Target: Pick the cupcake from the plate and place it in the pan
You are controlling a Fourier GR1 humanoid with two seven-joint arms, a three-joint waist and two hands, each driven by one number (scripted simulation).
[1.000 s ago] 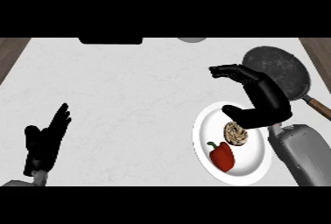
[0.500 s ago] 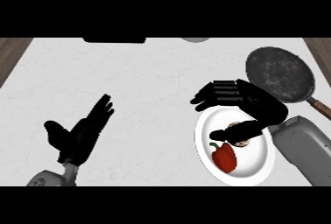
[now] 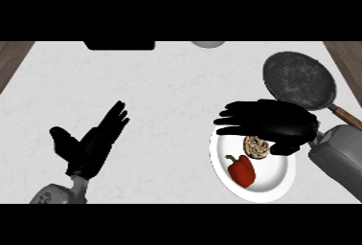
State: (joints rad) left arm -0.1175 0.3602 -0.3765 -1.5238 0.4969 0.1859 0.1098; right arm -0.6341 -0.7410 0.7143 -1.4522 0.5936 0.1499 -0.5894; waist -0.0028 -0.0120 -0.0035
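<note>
The black right hand (image 3: 272,123) hovers over the white round plate (image 3: 228,170) at lower right, fingers apart around nothing, reaching for the brown-topped cupcake (image 3: 256,146) beside a red pepper (image 3: 242,171). Next it must close on the cupcake and carry it to the dark round pan (image 3: 299,78) at upper right. The left hand (image 3: 90,142) rests open at lower left.

Grey forearms — matte black left robot hand (image 3: 88,146), right robot hand (image 3: 272,122).

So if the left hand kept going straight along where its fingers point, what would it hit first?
Probably nothing nearby: the left hand points up and right over bare counter. The dark object at the far edge sits left of that line.
</note>
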